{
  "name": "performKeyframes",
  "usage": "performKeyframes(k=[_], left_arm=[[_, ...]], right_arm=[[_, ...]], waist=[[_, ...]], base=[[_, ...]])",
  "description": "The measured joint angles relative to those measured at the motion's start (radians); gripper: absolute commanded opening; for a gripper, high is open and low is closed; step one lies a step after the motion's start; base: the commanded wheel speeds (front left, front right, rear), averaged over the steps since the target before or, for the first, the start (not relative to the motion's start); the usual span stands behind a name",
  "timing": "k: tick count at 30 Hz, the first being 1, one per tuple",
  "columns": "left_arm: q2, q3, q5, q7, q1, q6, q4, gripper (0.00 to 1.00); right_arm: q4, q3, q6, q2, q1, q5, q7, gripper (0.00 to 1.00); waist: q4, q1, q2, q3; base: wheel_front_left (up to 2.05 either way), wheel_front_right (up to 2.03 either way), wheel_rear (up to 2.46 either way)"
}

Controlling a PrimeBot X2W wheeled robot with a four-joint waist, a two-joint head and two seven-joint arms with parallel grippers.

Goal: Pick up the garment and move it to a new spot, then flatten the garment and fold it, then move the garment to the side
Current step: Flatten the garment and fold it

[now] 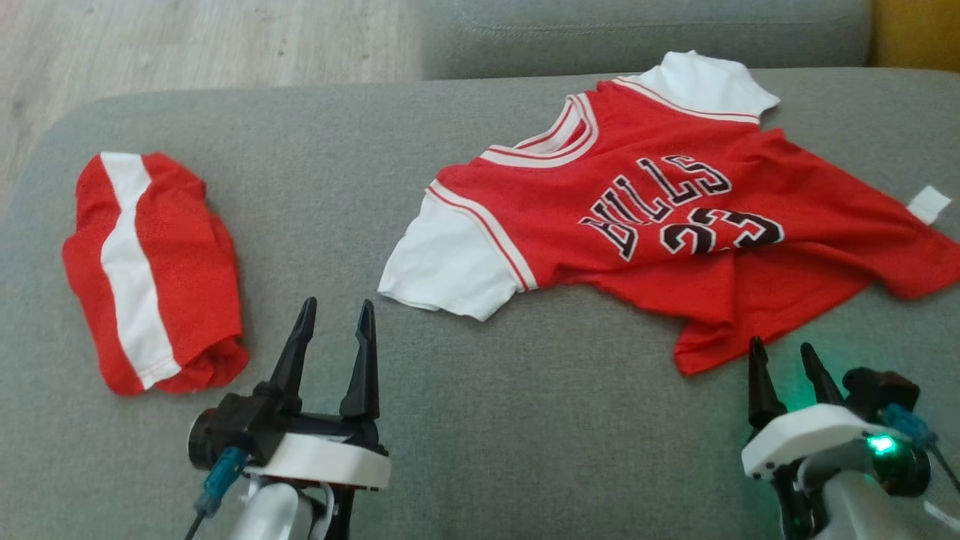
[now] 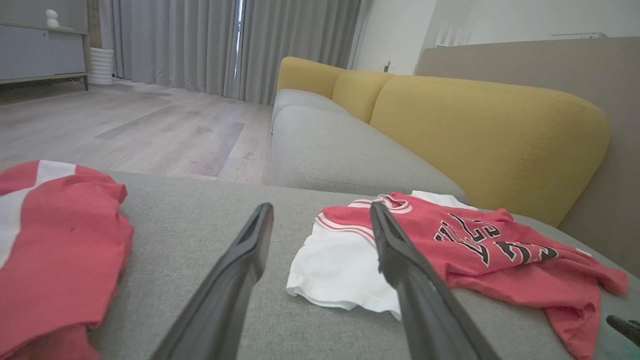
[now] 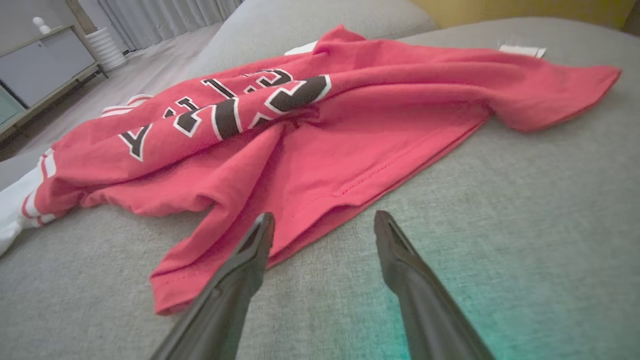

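Observation:
The garment [image 1: 660, 225] is a red jersey with white sleeves and black lettering, lying rumpled on the grey sofa seat [image 1: 525, 435] at the centre right. My left gripper [image 1: 336, 307] is open and empty, a short way in front of the jersey's near white sleeve [image 2: 340, 265]. My right gripper [image 1: 781, 345] is open too, just in front of the jersey's lower hem. In the right wrist view that gripper [image 3: 324, 217] points at the hem edge [image 3: 300, 230], its left fingertip over the cloth. The left wrist view has the left gripper [image 2: 320, 207] level with the sleeve.
A folded red cloth with a white stripe [image 1: 150, 270] lies at the seat's left end, left of my left gripper. A white tag [image 1: 928, 204] sits by the jersey's far right. Yellow backrests [image 2: 475, 130] rise behind; wooden floor [image 1: 187, 45] lies beyond the seat's far edge.

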Motion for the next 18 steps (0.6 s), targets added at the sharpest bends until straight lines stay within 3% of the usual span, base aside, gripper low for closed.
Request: performKeyframes(k=[10, 11, 12, 15, 18], left_arm=[[0.000, -0.001, 0.000, 0.000, -0.025, -0.007, 0.005, 1.00], [0.000, -0.001, 0.000, 0.000, -0.026, -0.007, 0.005, 1.00], [0.000, -0.001, 0.000, 0.000, -0.027, -0.007, 0.005, 1.00], [0.000, 0.000, 0.000, 0.000, -0.027, -0.007, 0.005, 1.00], [0.000, 0.003, 0.000, 0.000, -0.027, -0.007, 0.006, 1.00]], right_arm=[[0.218, 0.036, 0.000, -0.011, -0.151, 0.114, 0.004, 1.00], [0.235, 0.049, 0.000, -0.016, -0.166, 0.125, -0.002, 0.54], [0.252, 0.060, 0.000, -0.018, -0.179, 0.132, -0.009, 0.00], [0.290, 0.087, 0.000, -0.021, -0.205, 0.126, -0.030, 0.00], [0.316, 0.063, 0.000, -0.013, -0.218, 0.035, -0.048, 0.00]], waist=[[0.040, 0.0000, 0.0000, 0.036], [0.042, 0.0000, 0.0000, 0.037], [0.043, 0.0000, 0.0000, 0.038], [0.040, 0.0000, 0.0000, 0.037], [0.029, 0.0000, 0.0000, 0.030]], base=[[0.00, 0.00, 0.00], [0.00, 0.00, 0.00], [0.00, 0.00, 0.00], [0.00, 0.00, 0.00], [0.00, 0.00, 0.00]])
